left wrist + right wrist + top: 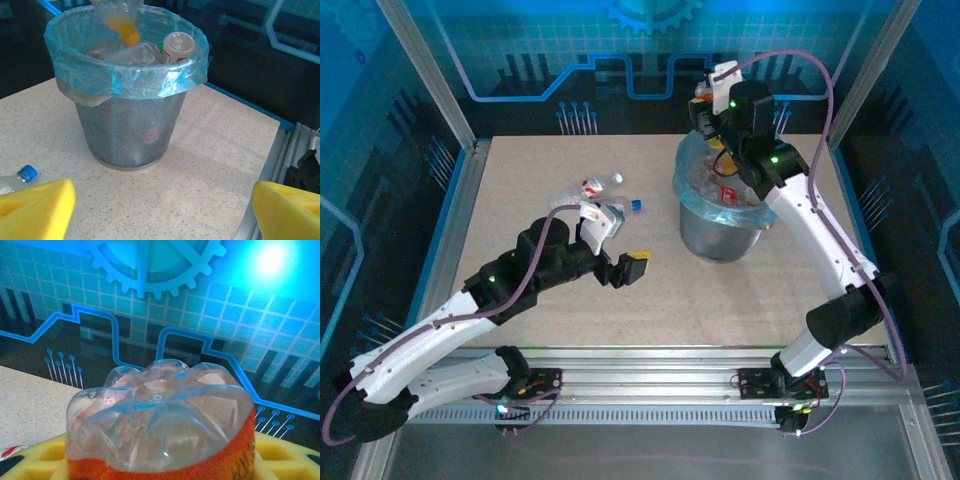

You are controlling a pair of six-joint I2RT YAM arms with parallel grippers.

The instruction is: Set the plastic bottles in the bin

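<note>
The bin [718,225] is grey mesh lined with a light-blue bag and stands right of the table's middle. It holds several bottles, among them a white-capped one [177,47]. My right gripper [712,108] hangs over the bin's far rim, shut on a clear bottle [160,415] with an orange label; the bottle hangs orange cap down [123,22]. My left gripper [627,266] is open and well above the table, left of the bin [132,135], with nothing between its yellow fingers [35,207]. A crushed red-labelled bottle [588,187] lies on the table at the far left. A blue-capped bottle [20,177] lies by the left gripper.
A white cap [618,177] and a small blue cap [635,204] sit on the bottles on the table. Metal rails edge the table [740,300] on the left, right and near sides. A blue-lit wall stands behind.
</note>
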